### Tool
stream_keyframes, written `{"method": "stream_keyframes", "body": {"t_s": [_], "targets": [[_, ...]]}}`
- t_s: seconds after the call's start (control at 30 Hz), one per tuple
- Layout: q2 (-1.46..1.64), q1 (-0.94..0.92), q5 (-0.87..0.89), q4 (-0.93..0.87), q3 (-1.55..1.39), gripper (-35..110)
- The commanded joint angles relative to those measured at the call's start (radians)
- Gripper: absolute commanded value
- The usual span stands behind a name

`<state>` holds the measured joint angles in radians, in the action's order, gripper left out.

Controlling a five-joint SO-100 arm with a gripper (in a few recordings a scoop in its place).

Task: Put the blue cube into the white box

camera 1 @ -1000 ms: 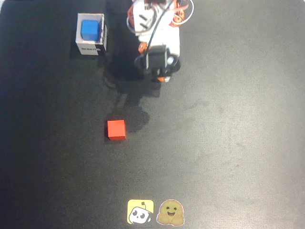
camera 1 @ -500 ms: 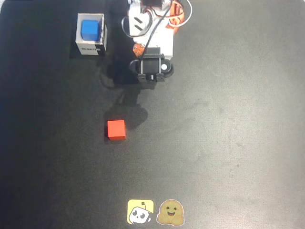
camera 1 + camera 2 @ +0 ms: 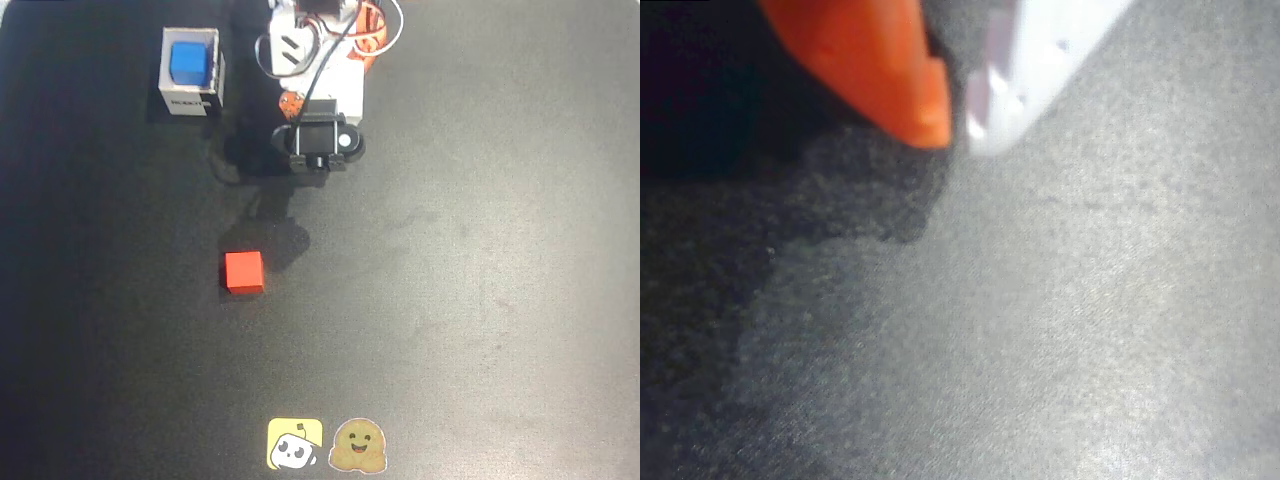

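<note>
the small solid bright-blue cube (image 3: 187, 62) is sitting inside the small square thin-walled white box (image 3: 167, 70) near the far left corner of the black tabletop (image 3: 480, 300), so the placing step looks done. the gripper (image 3: 955, 125) is showing in the wrist view with its orange finger and white finger tips nearly touching and nothing between them, hanging over bare mat. the arm is folded near the middle of the far edge. a small red cube (image 3: 244, 272) is lying well apart, toward the centre. i judge nothing remains but parking the arm.
</note>
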<state>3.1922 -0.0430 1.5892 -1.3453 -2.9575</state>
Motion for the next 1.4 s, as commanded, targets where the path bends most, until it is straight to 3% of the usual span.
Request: {"method": "stream_keyframes", "body": {"t_s": [0.0,0.07,0.17,1.37], "targets": [[0.003,0.006,-0.008,0.083,0.003,0],[0.003,0.006,-0.008,0.104,0.003,0],[0.003,0.008,-0.008,-0.003,0.003,0],[0.005,0.003,-0.008,-0.003,0.003,0]]}}
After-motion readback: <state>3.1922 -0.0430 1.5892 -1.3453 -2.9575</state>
